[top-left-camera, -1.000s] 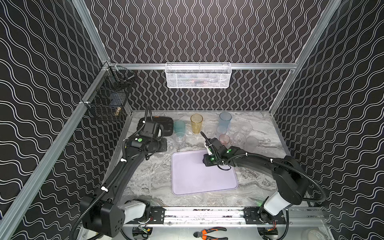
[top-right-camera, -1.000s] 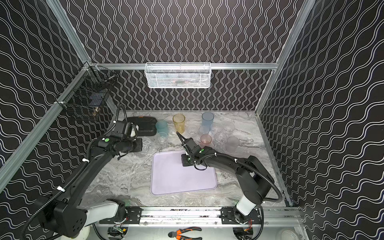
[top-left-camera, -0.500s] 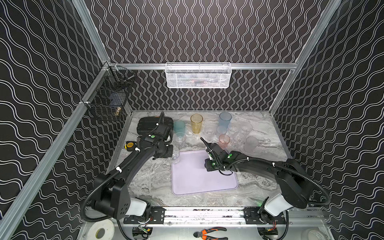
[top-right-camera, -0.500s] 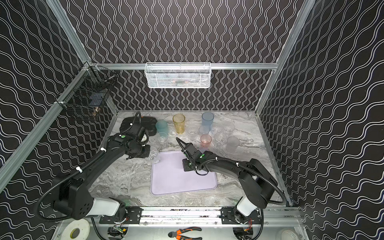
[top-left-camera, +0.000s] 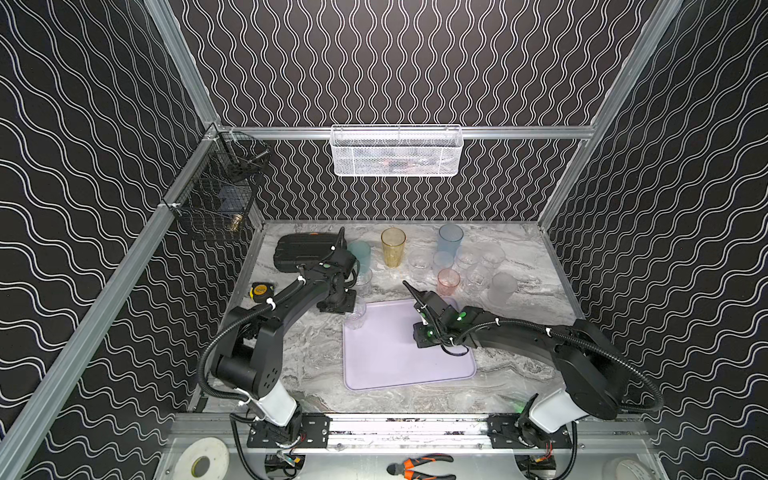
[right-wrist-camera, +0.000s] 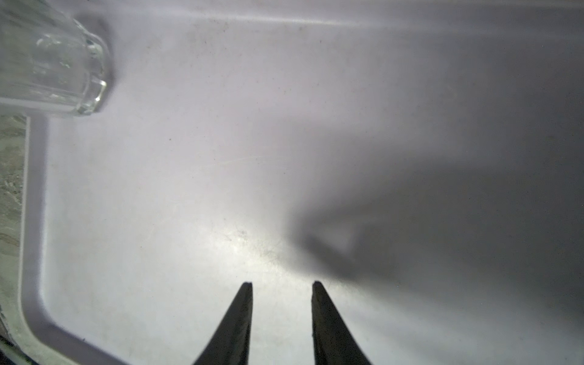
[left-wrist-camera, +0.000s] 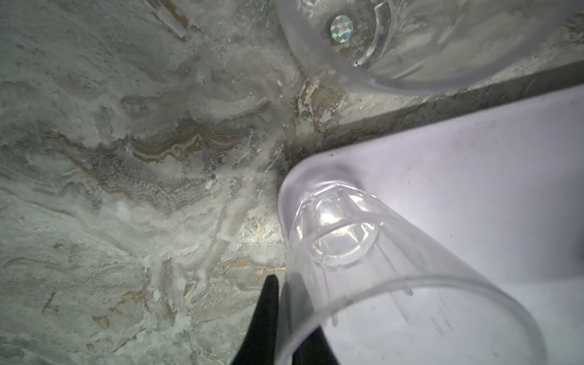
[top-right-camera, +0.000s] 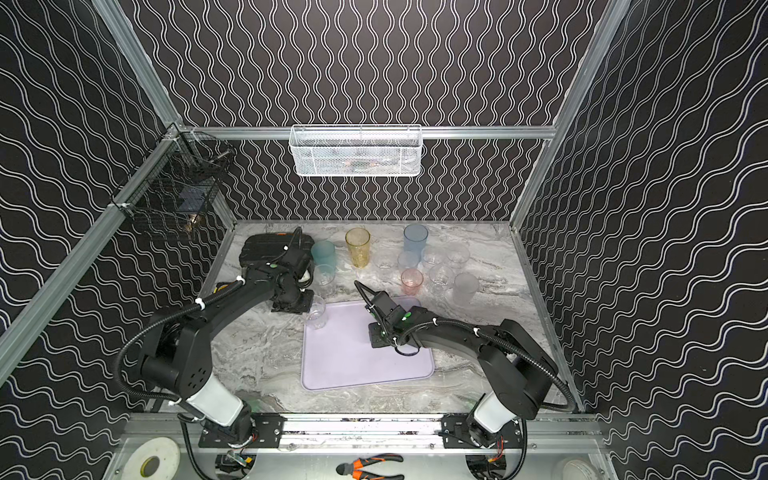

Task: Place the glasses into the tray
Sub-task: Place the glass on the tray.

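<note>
While left jaws clamp the clear tumbler (left-wrist-camera: pixel 395 300) at the lilac tray (left-wrist-camera: pixel 474 173) corner, lower it inside the rim; right jaws gape empty.

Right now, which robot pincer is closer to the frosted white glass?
Right. The right pincer hangs open over the tray, whose far right corner is near the frosted white glass. The left pincer, shut on a clear glass, is at the tray's far left corner.

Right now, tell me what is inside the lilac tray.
One clear glass at the tray's far corner, pinched by the left gripper. The right arm hides some floor.
</note>
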Action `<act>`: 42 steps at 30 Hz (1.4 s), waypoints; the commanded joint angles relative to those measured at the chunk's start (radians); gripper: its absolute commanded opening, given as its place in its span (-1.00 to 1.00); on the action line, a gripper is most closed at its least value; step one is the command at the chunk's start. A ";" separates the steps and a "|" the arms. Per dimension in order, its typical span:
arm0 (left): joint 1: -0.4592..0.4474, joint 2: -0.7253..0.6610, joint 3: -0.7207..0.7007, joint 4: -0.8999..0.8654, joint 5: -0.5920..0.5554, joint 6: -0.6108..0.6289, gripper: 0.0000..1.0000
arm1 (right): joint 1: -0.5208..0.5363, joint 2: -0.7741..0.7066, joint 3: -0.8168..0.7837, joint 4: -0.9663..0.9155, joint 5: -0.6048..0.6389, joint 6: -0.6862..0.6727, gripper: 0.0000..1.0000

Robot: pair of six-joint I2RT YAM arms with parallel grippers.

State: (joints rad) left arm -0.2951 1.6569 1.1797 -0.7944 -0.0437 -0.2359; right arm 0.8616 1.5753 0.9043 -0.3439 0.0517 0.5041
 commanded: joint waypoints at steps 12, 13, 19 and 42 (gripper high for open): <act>-0.001 0.014 0.030 0.038 0.016 0.028 -0.46 | -0.020 0.038 0.032 -0.064 0.164 -0.084 -0.32; -0.001 0.004 0.033 0.034 0.018 0.029 -0.39 | -0.029 0.045 0.036 -0.080 0.175 -0.093 -0.32; 0.000 -0.046 0.052 0.015 0.027 0.036 -0.14 | -0.103 0.039 0.006 -0.116 0.168 -0.105 -0.31; 0.059 -0.295 -0.045 0.263 -0.054 -0.048 0.18 | -0.334 -0.065 -0.219 -0.149 0.218 -0.054 -0.30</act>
State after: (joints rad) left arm -0.2573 1.3754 1.1503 -0.6136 -0.0963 -0.2394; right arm 0.5510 1.5089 0.7052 -0.3290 0.2447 0.4294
